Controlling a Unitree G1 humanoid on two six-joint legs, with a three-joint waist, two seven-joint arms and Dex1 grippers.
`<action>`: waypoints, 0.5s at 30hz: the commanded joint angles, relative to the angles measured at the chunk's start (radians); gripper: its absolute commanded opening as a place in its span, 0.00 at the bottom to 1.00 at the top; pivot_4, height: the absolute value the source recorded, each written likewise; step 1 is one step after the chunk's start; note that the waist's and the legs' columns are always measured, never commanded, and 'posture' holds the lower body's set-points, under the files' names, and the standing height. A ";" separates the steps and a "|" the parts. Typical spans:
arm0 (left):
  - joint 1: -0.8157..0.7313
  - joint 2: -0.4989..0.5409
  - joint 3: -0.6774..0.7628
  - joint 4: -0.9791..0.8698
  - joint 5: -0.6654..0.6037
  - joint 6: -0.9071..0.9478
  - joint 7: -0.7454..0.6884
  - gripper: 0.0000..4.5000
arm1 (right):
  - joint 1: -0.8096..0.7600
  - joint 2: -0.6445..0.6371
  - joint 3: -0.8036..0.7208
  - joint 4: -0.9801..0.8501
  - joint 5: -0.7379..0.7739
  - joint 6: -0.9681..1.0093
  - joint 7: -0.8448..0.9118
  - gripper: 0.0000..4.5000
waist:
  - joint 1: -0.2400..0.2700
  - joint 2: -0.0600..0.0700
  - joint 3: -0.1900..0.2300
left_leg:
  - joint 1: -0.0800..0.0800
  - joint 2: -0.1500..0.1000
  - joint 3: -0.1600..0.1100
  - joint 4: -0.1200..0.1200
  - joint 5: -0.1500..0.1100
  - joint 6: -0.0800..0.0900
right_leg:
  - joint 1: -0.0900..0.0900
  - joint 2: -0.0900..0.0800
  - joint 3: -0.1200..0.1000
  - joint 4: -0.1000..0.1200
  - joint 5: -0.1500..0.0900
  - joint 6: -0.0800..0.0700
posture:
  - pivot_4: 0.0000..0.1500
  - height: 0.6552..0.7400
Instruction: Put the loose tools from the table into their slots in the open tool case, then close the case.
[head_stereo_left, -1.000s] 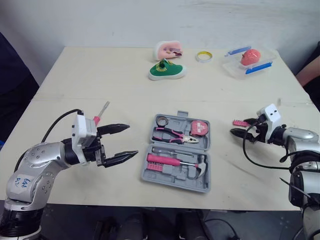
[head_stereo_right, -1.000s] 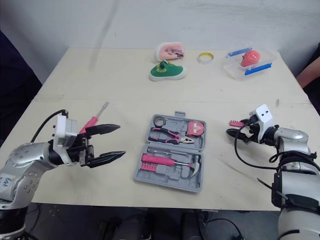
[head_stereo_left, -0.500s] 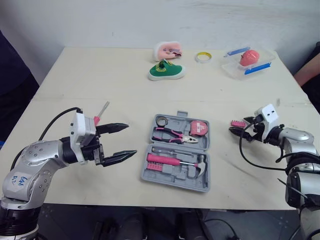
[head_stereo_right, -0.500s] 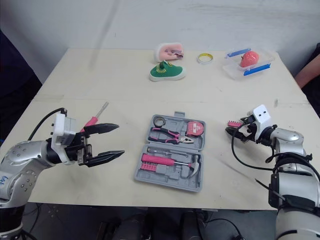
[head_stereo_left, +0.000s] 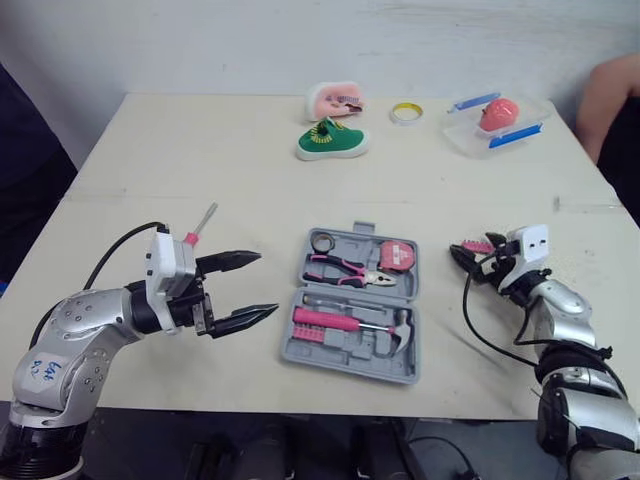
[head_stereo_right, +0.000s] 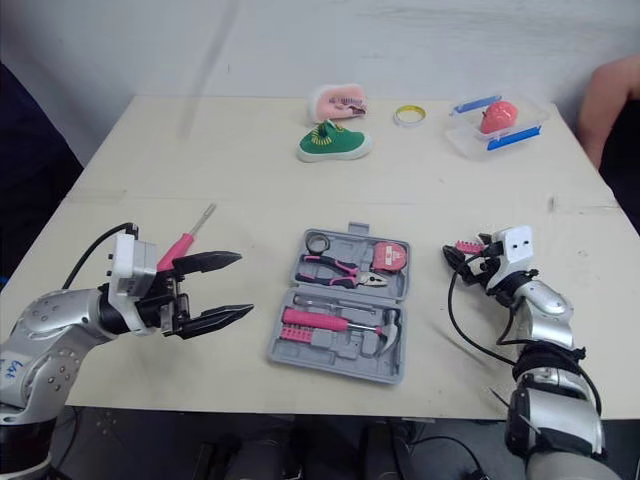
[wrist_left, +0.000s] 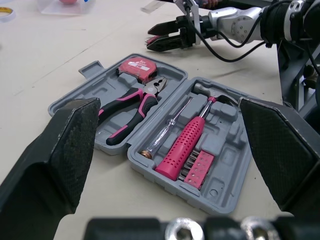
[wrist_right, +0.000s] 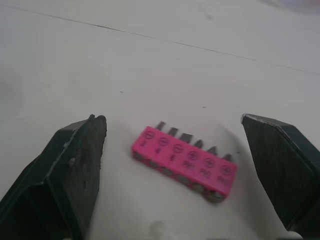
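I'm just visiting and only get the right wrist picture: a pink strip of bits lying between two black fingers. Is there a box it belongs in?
Observer: Yes. An open grey tool case lies on the table, to the left of the right gripper.
Operator: Is any other tool lying loose?
Observer: A pink-handled screwdriver lies on the table, just beyond the left gripper.
Operator: Is that gripper holding it?
Observer: No. Its fingers are spread open with nothing between them.

Bright, even light w/ soft shadows; wrist-view foregrounds blurred.
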 joint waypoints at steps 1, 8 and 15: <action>-0.020 -0.011 -0.016 -0.019 -0.007 -0.020 -0.010 0.99 | 0.129 0.132 -0.050 -0.374 0.000 0.261 -0.359 1.00 | 0.002 -0.001 0.000 | 0.000 0.000 -0.001 0.000 0.000 0.000 | 0.000 0.000 0.000 0.000 0.000 0.000 | 1.00 1.00; -0.023 -0.011 -0.030 -0.005 0.000 -0.032 -0.033 0.99 | 0.199 0.249 -0.038 -0.705 0.018 0.507 -0.536 1.00 | -0.002 0.001 0.000 | -0.001 0.001 -0.001 -0.002 -0.001 -0.003 | -0.002 0.001 0.000 0.001 -0.001 -0.001 | 1.00 1.00; -0.026 -0.030 -0.048 0.005 0.014 -0.050 -0.039 0.99 | 0.174 0.238 -0.044 -0.654 0.050 0.537 -0.504 1.00 | -0.002 0.000 0.000 | -0.001 0.001 -0.001 -0.003 -0.001 -0.002 | -0.002 0.001 0.000 0.001 -0.001 -0.002 | 1.00 1.00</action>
